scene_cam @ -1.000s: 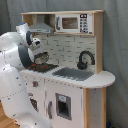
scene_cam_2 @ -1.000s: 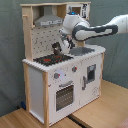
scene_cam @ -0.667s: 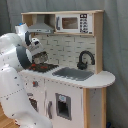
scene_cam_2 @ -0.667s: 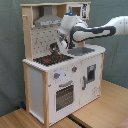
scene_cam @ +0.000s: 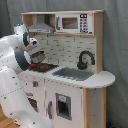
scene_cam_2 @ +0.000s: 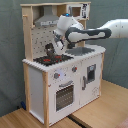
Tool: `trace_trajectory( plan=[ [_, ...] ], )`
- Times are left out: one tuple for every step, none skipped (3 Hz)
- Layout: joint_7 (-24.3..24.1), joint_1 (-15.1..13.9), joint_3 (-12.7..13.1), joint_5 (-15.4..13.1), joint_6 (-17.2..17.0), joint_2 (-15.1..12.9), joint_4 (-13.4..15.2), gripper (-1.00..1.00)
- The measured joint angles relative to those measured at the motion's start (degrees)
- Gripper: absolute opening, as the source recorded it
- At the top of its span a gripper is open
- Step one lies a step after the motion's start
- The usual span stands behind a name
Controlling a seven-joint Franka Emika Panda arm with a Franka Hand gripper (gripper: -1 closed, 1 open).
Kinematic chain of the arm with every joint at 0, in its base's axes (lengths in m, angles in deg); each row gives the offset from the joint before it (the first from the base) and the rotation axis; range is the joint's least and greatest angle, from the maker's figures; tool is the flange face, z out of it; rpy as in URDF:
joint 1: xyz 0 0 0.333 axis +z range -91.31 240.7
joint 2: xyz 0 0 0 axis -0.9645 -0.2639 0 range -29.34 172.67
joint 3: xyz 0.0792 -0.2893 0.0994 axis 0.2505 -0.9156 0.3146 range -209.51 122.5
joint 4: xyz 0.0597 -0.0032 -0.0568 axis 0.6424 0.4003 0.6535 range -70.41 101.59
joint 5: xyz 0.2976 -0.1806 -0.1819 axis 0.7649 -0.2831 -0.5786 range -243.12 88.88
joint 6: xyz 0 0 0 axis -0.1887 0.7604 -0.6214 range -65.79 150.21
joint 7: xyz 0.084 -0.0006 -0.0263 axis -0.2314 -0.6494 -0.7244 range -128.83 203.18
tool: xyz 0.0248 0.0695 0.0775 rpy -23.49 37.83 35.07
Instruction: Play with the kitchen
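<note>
Robot arm reaching over the toy kitchen's stovetop.

The kitchen [scene_cam: 75, 75] [scene_cam_2: 60, 75] is standing on a wooden floor [scene_cam_2: 100, 115] in front of a grey backdrop, filling most of both exterior views. The white arm is bending in from the first exterior view's left and from the second exterior view's right, and its gripper [scene_cam: 37, 56] [scene_cam_2: 51, 51] is hanging just above the black-red stovetop [scene_cam: 44, 66] [scene_cam_2: 52, 59], below the grey hood [scene_cam: 41, 26] [scene_cam_2: 47, 21] and in front of the tile-patterned back. I cannot tell how far the fingers are parted or whether they are holding anything. The sink [scene_cam: 75, 74] [scene_cam_2: 84, 49] and black faucet [scene_cam: 85, 59] are lying beside the hand, towards the first exterior view's right, apart from it.
</note>
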Motion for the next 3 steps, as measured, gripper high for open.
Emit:
trace_trajectory(
  plan=[
    [0.51,-2.65,1.92,1.69,-0.90,2.39,-4.00,-1.00],
    [0.76,-5.80,4.53,2.95,-2.70,4.55,-8.86,-1.00],
    [0.78,-8.98,8.00,3.25,-4.91,5.66,-13.07,-1.00]
  ],
)
